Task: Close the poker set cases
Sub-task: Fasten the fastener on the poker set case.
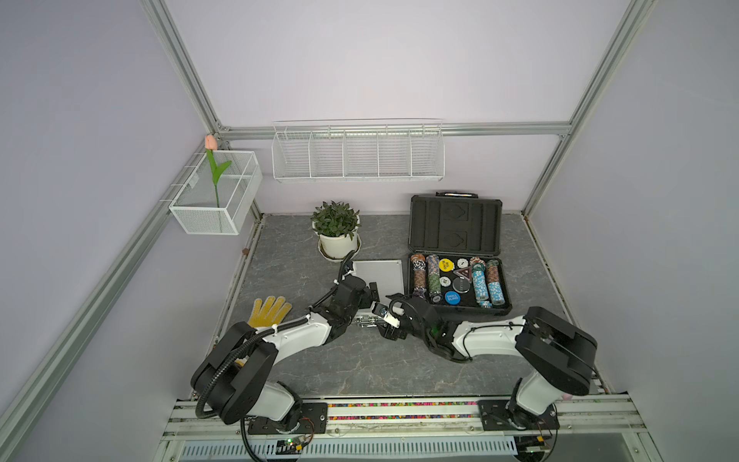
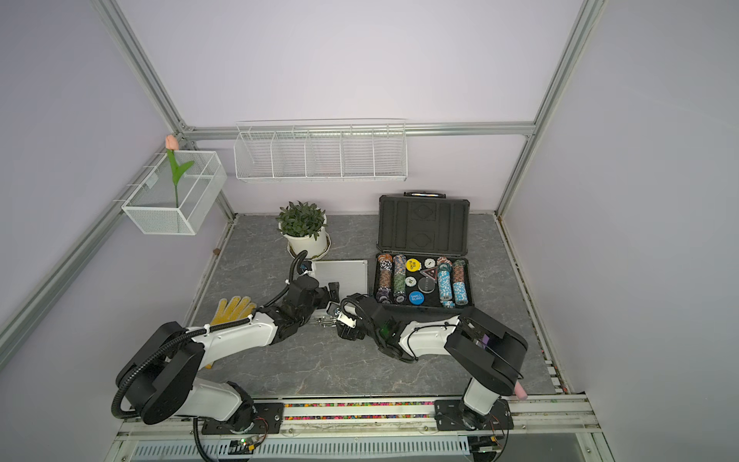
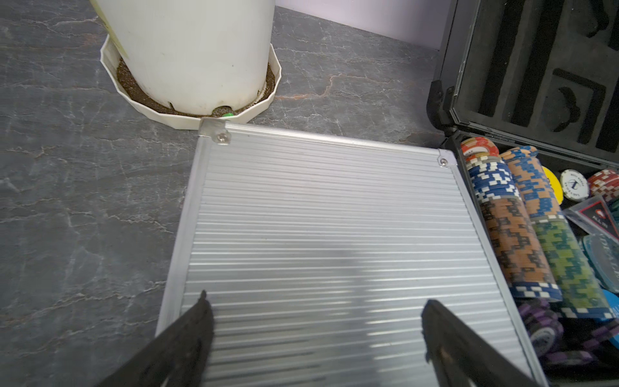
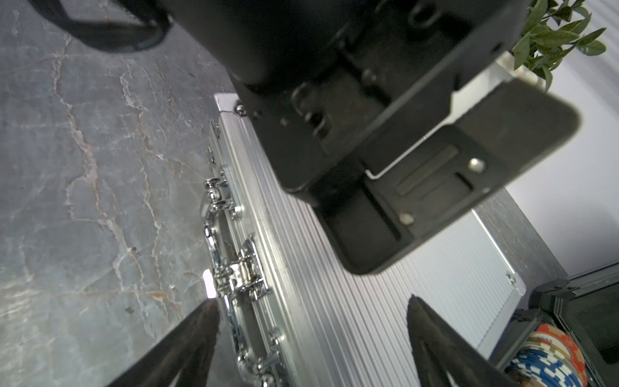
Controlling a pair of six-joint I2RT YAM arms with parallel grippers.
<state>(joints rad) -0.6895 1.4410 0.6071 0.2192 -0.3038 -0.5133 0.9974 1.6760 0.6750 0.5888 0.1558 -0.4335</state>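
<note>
a white mesh basket with a tulip hangs on the left wall. a yellow glove lies on the table, partly under the left arm. behind it stands a potted plant. the left jaws hang spread wide over the near part of the silver case, gripping nothing; whether they touch its ribbed lid i cannot tell. the silver case lies flat, lid down, mid-table, just in front of the pot's saucer and just beside the dark case. the right jaws, slightly closed, straddle the silver case's front edge by its chrome handle and latch. the dark case stands open at the right, lid upright, chips in rows in its base.
</note>
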